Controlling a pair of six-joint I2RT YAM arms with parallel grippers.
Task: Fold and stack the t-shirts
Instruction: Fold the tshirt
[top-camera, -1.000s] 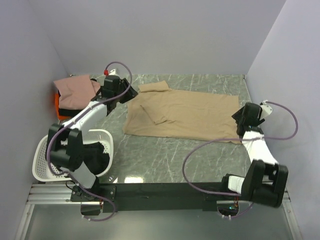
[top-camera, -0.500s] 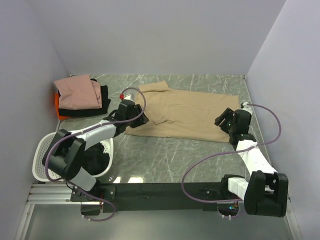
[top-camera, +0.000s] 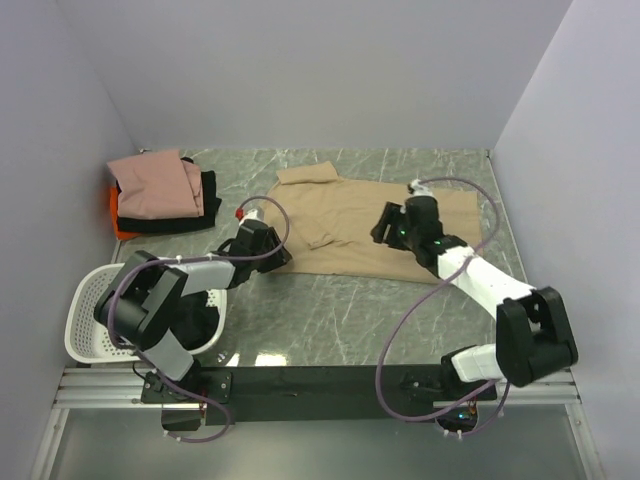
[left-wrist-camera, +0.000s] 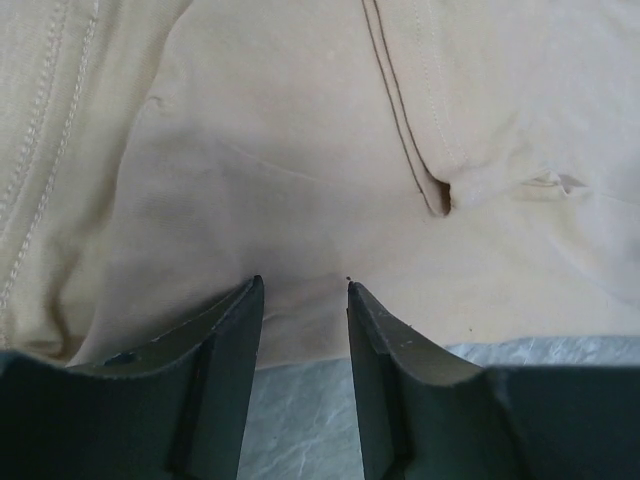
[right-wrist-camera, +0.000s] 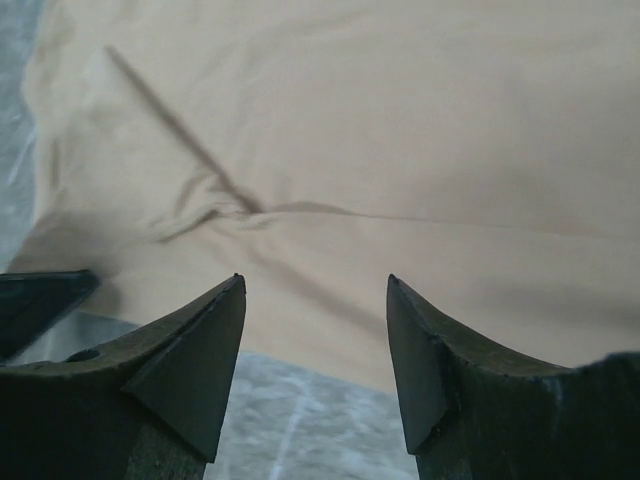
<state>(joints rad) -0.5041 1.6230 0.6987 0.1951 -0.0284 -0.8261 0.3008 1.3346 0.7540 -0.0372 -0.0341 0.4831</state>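
A tan t-shirt (top-camera: 345, 205) lies spread flat on the marble table, with a small fold near its middle. My left gripper (top-camera: 278, 256) sits low at the shirt's near left corner. In the left wrist view its jaws (left-wrist-camera: 302, 285) stand open over the tan hem (left-wrist-camera: 300, 150), with nothing between them. My right gripper (top-camera: 384, 228) hovers over the shirt, right of centre. It is open (right-wrist-camera: 315, 280) above the tan cloth (right-wrist-camera: 350, 130), and the left gripper's fingers (right-wrist-camera: 40, 300) show at its left. A folded stack sits back left: a pink shirt (top-camera: 152, 184) on black (top-camera: 207, 188) and orange (top-camera: 116, 218).
A white perforated basket (top-camera: 85, 325) with dark cloth inside stands at the near left, beside the left arm. Grey walls close in the table on the left, back and right. Bare marble (top-camera: 340, 320) runs between the shirt and the arm bases.
The left gripper came from the shirt's back left corner to the shirt's near left corner. The right gripper swung left from the shirt's right edge towards its middle.
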